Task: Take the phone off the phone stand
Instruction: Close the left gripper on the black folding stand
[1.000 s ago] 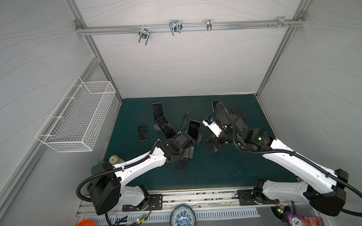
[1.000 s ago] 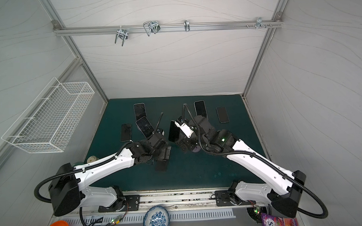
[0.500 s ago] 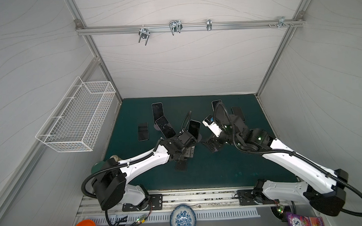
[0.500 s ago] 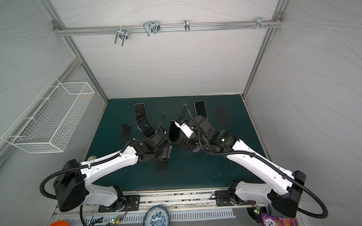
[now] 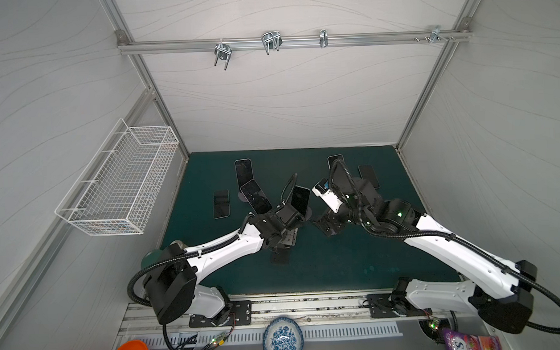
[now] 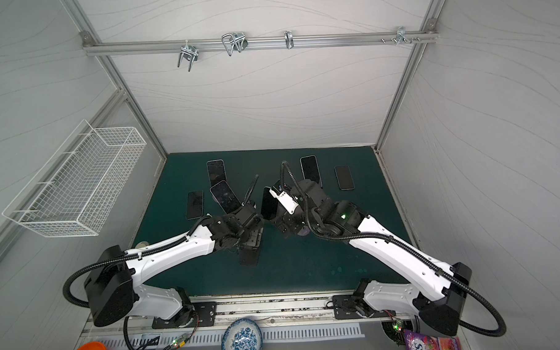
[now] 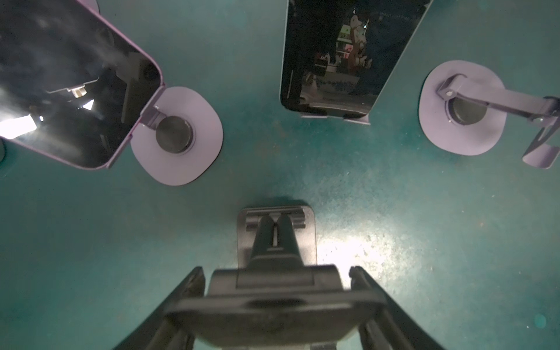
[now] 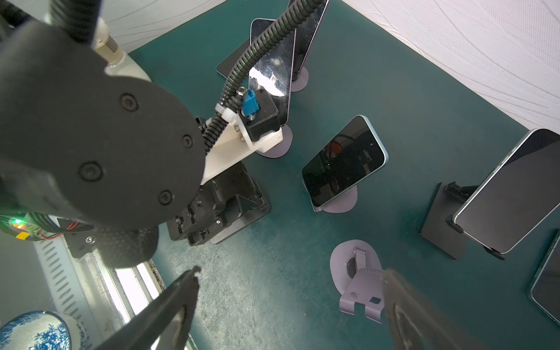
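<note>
Two white-and-black robot arms reach over a dark green surface (image 5: pixel 339 263) scattered with phones and phone stands. The left pincer (image 7: pixel 275 269) sits low over a black phone stand (image 7: pixel 275 230), its fingers (image 7: pixel 191 285) set close on either side of the stand's blurred upper plate; whether they actually clench it cannot be told, nor whether a phone sits there. The right pincer (image 8: pixel 291 271) is released, jaws spread wide above the surface, with an empty lilac phone stand (image 8: pixel 362 286) just inside one finger. Between the two pincers and a little farther back, a light-blue phone (image 8: pixel 345 160) leans in the middle lilac stand (image 8: pixel 342 204), screen dark. Left of it, a lilac-edged phone (image 7: pixel 75 91) leans in the left lilac stand (image 7: pixel 181 163). Beyond the right arm, a larger phone (image 8: pixel 509 194) is propped on a second black stand (image 8: pixel 439 224). In both top views two more phones lie flat on the surface: the left flat phone (image 5: pixel 221 203) beside the lilac-edged one, the right flat phone (image 6: pixel 344 177) toward the far right
</note>
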